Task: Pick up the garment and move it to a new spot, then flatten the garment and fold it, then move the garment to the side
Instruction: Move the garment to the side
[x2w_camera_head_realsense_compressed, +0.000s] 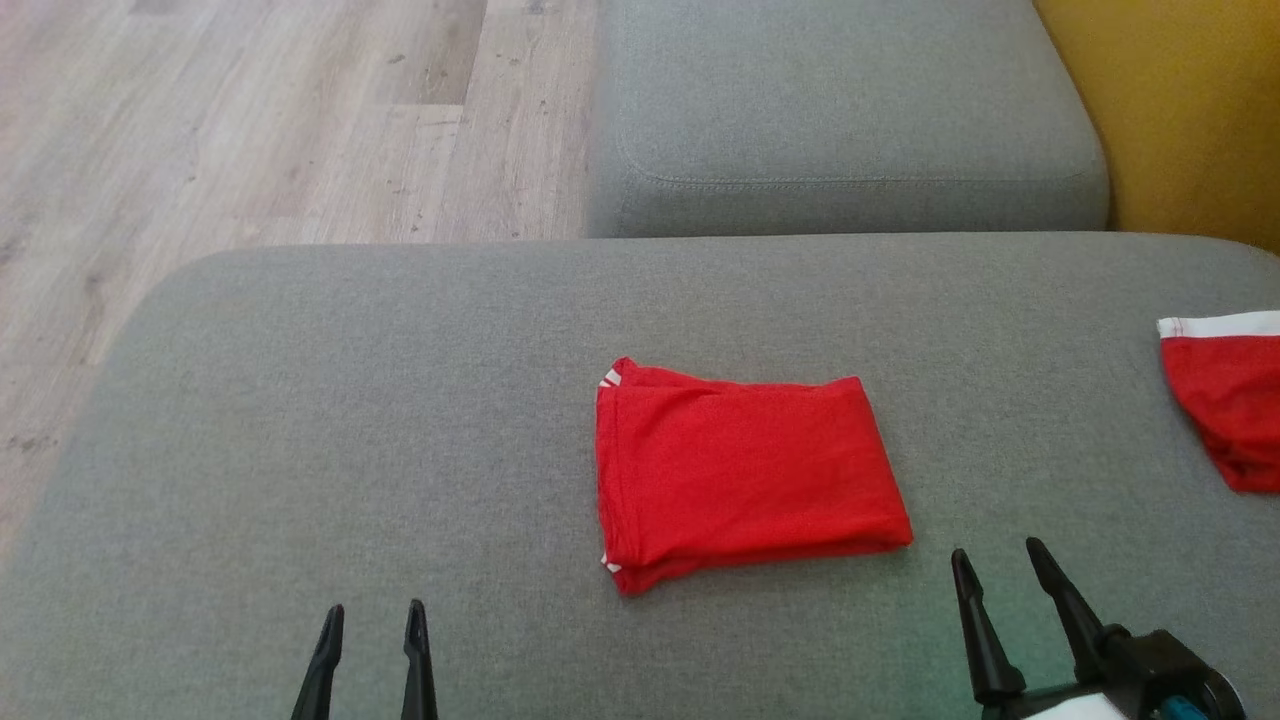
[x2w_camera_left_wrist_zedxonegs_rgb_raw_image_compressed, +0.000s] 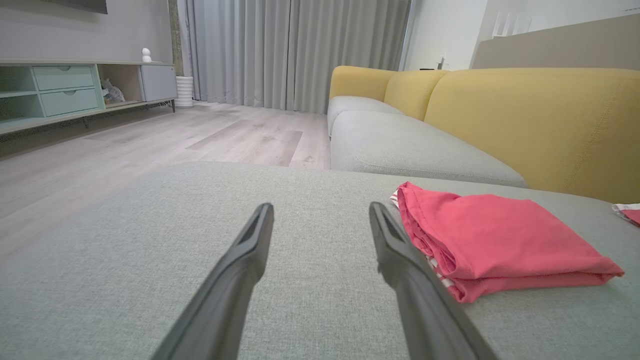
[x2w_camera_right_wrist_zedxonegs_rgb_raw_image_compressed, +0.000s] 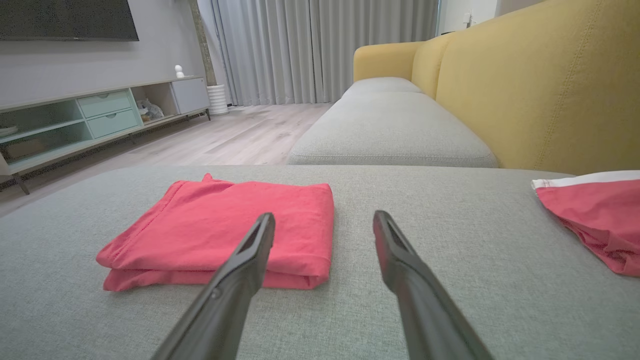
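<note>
The garment lies folded into a flat red rectangle at the middle of the wide grey cushion, ahead of and between the two grippers. The fold hides its inner layers and what kind of garment it is. Only slivers of white trim peek out at the two left corners. In the head view its long axis runs left to right, its near edge tilted a little so that the left end sits nearer the robot. The stacked loose edges face left and the smooth rounded fold faces right. The left gripper shows just its fingertips above the bottom edge of that view, spread apart and holding nothing, well short of the cloth. The right gripper is likewise parted and empty, just off the garment's near right corner and not touching it. A second red piece with a white band lies at the cushion's right and is cut off by the frame. Beyond are another grey seat, a yellow backrest and wooden floor.
</note>
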